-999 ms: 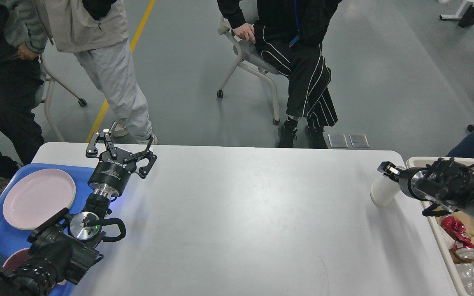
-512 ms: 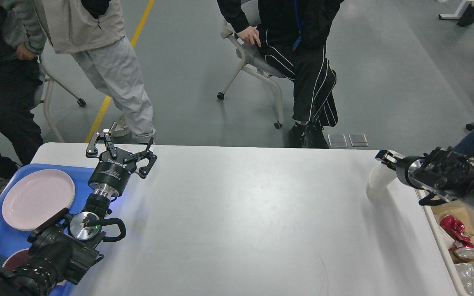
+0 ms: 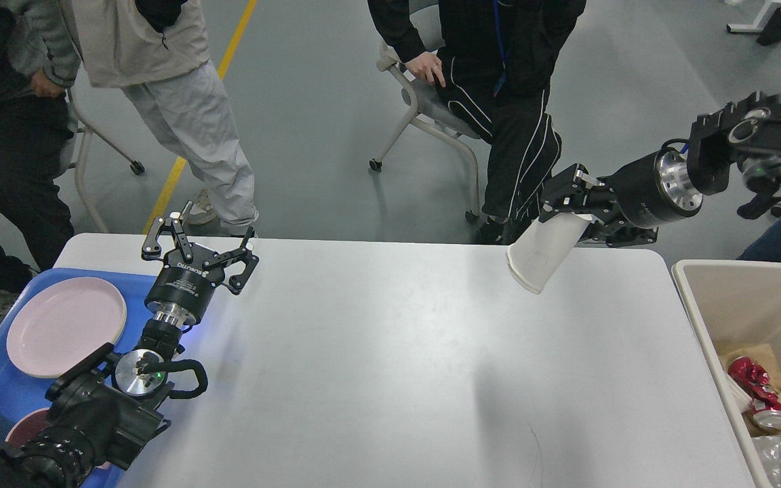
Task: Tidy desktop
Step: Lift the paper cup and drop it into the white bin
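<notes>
The large white rectangular counter fills the lower view. Above its far right edge, the right gripper has its fingers clamped on a tilted white paper cup. Over the far left corner, the left gripper holds nothing, fingers wide.
</notes>
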Motion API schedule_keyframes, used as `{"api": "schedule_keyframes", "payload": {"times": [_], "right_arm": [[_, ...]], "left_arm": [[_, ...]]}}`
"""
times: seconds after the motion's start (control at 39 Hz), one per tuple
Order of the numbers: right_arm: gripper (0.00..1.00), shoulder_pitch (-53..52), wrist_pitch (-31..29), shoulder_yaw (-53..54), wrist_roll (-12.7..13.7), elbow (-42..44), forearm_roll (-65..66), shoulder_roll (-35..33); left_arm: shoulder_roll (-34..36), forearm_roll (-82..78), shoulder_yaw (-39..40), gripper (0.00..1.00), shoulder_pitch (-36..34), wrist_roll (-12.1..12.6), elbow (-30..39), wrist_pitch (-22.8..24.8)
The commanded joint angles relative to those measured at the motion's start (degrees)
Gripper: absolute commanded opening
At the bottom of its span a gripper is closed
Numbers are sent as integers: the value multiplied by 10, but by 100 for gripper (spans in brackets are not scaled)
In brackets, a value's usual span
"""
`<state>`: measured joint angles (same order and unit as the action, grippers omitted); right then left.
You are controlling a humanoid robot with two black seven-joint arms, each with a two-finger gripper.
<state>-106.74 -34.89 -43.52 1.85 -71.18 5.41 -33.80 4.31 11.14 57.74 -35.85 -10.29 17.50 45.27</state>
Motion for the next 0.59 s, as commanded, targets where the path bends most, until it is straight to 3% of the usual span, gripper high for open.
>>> {"api": "schedule_keyframes", "payload": {"times": [0.0, 0.26, 0.56], "right_arm": [[0, -36, -9, -17, 2, -46, 3, -1], [0, 53, 47, -60, 1, 37, 116, -21], [0, 350, 55, -59, -4, 472, 117, -8]], "left_arm": [[0, -1, 0, 99, 0, 0, 0, 0], [0, 0, 0, 99, 0, 0, 0, 0], [0, -1, 0, 99, 0, 0, 0, 0]]}}
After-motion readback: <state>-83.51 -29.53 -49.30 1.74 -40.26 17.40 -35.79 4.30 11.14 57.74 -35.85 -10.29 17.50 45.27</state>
